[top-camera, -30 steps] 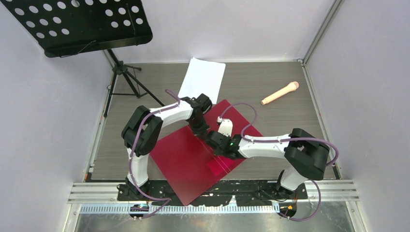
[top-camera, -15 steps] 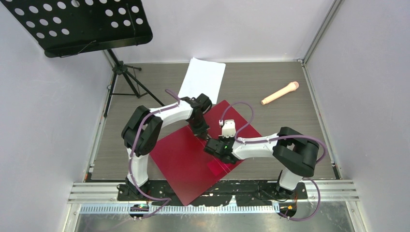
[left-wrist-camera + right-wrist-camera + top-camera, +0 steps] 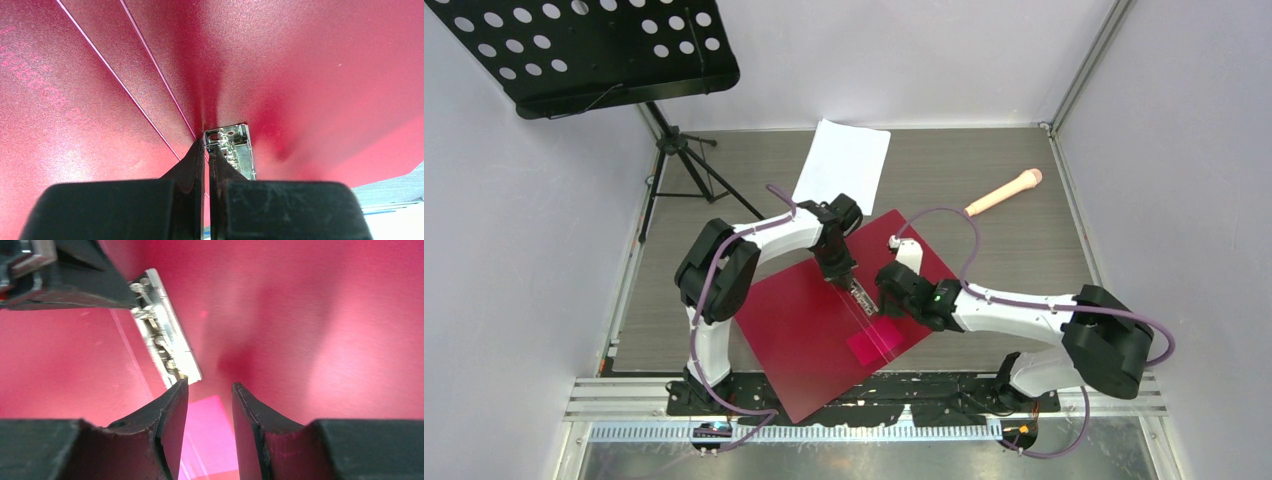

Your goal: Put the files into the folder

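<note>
The left claw [image 3: 205, 147] is squeezed shut. Its tips touch the open folder [image 3: 799, 330], right at one end of the shiny metal clip [image 3: 232, 145]. The right claw [image 3: 209, 385] has its two fingers apart and holds nothing. It hangs just over the folder, near the other end of the clip, with the pink patch [image 3: 207, 440] below it. The folder lies flat and open on the counter [image 3: 1014, 250], in front of both arms. The files [image 3: 844, 160] lie at the far side of the counter, past the folder, near the legs of a black music stand [image 3: 594, 50]. A tan microphone [image 3: 1004, 192] lies far off to the right.
</note>
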Action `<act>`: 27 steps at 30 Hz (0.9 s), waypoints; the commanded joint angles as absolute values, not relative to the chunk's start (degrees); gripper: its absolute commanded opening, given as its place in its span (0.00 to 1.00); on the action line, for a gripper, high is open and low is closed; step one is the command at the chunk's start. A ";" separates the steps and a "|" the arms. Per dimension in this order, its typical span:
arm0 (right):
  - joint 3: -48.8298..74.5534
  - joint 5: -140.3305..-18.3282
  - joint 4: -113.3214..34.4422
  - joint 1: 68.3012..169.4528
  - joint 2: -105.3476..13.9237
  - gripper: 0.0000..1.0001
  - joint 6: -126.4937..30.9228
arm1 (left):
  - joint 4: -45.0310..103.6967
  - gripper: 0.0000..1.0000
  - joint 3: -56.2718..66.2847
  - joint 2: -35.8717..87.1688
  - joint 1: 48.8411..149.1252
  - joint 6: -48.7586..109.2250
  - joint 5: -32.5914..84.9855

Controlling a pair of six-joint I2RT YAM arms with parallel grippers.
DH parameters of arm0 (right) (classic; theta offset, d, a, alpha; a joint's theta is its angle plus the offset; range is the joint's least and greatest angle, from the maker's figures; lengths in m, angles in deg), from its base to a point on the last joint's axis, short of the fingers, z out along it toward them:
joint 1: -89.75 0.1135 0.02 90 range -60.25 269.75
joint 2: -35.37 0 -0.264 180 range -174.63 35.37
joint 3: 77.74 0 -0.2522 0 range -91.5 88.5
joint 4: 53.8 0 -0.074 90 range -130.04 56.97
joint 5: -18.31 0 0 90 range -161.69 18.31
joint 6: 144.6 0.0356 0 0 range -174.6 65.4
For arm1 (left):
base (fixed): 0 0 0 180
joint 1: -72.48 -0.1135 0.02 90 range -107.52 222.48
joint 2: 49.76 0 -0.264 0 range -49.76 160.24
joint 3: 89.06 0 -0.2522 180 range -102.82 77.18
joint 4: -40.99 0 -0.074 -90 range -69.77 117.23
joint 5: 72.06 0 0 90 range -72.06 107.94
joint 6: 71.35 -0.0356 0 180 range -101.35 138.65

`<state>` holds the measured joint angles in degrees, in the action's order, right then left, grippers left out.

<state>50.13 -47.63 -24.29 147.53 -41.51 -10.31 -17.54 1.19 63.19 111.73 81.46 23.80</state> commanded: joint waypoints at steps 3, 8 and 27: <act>49.76 -61.55 -35.50 146.90 -45.54 0.42 -10.81 | -25.38 0.00 7.02 69.25 111.51 78.49 13.89; 49.67 -61.75 -35.70 146.94 -48.54 0.40 -10.07 | -25.36 0.00 6.99 69.02 111.51 78.36 14.02; 51.54 -57.37 -35.80 145.78 -47.59 0.29 -6.61 | -25.20 0.00 7.00 69.51 111.52 78.25 14.15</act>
<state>50.43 -59.31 -33.64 146.87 -49.27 -7.97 -17.35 1.34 63.10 111.73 81.42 23.83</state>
